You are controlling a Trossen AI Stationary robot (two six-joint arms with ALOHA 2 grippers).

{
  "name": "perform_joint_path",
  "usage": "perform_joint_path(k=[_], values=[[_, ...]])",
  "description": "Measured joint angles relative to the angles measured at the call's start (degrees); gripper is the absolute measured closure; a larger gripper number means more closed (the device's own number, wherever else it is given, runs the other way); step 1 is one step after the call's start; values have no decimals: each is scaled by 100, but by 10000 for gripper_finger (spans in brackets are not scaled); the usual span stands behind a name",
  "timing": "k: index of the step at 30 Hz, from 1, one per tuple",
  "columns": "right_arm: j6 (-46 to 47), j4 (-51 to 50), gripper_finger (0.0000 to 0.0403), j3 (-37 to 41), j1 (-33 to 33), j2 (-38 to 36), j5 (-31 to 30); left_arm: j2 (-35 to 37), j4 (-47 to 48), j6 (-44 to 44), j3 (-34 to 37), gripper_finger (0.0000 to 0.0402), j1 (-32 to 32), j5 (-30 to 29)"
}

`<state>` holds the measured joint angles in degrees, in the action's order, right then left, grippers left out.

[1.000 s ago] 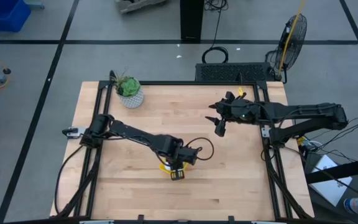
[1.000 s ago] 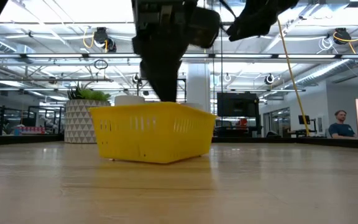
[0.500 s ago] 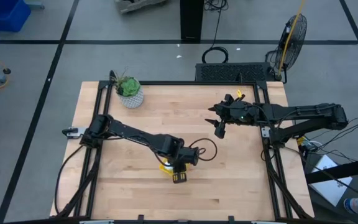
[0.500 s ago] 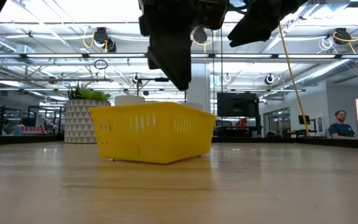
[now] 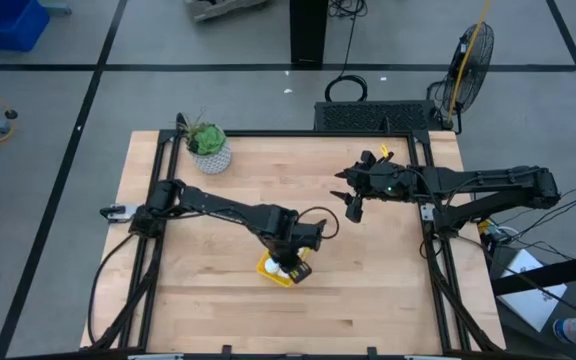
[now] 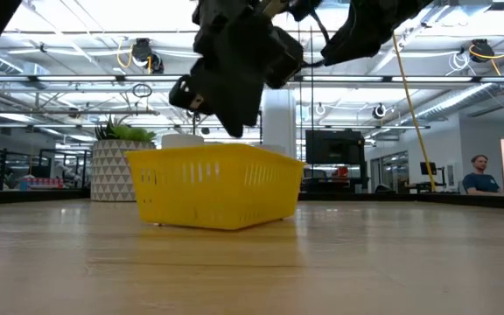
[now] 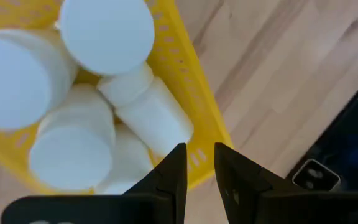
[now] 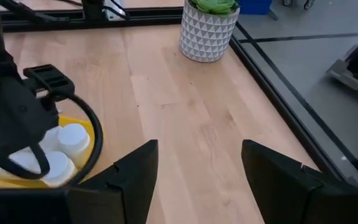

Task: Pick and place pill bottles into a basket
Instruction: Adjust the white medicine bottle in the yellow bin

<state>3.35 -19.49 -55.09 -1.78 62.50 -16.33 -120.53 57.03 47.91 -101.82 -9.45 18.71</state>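
The yellow basket (image 5: pixel 268 269) stands a little nearer than the table's centre; it also shows in the low view (image 6: pixel 217 188) and the right wrist view (image 8: pixel 5 177). Several white pill bottles (image 7: pixel 92 81) sit inside it, most cap-up, and one (image 7: pixel 151 109) lies on its side on the others. My left gripper (image 7: pixel 199 165) hovers just above the basket's rim (image 7: pixel 191 93), its fingers nearly together and empty; it also shows in the high view (image 5: pixel 296 268). My right gripper (image 5: pixel 353 208) waits open and empty at the table's right far part.
A white speckled plant pot (image 5: pixel 209 150) stands at the table's far left corner. A black cable loops from my left wrist over the wood (image 5: pixel 313 215). Bare wood lies between the basket and my right gripper. A person (image 6: pixel 478 173) sits far off in the room.
My left gripper has risen a little above the basket and tipped, its wrist swinging toward the table's right and far side. The basket and bottles have stayed in place. My right arm has kept still.
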Motion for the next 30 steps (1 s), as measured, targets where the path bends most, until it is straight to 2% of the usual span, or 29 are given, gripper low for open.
perform_joint_path(k=[3,6,8,11,14,17,21,23,25,28,30], values=[[-216,13,179,2,0,0,-118,-44,-86,169,11,316,11,191],[-423,48,179,2,0,0,-308,-99,-614,450,2,307,11,416],[-507,51,179,2,-2,0,-309,-125,-958,569,13,292,-11,580],[-617,37,179,2,0,0,-307,-119,-1915,752,4,259,-116,370],[-659,-13,179,2,0,-2,-307,-105,-2700,358,4,232,-211,97],[-629,-2,179,2,-2,-4,-312,-91,-3432,-169,4,215,-280,230],[-473,-7,179,2,0,-4,-305,-81,-3920,-1114,4,201,-357,-88],[-384,-7,179,2,-2,-4,-307,-81,-3929,-1095,4,198,-358,-288],[-362,-17,179,2,-2,-4,-307,-81,-3709,-968,2,198,-312,-233],[-364,-41,179,2,-2,-4,-309,-81,-2986,-883,2,203,-244,182],[-362,-44,179,4,-2,-2,-320,-78,-2211,-805,0,206,-237,225]])
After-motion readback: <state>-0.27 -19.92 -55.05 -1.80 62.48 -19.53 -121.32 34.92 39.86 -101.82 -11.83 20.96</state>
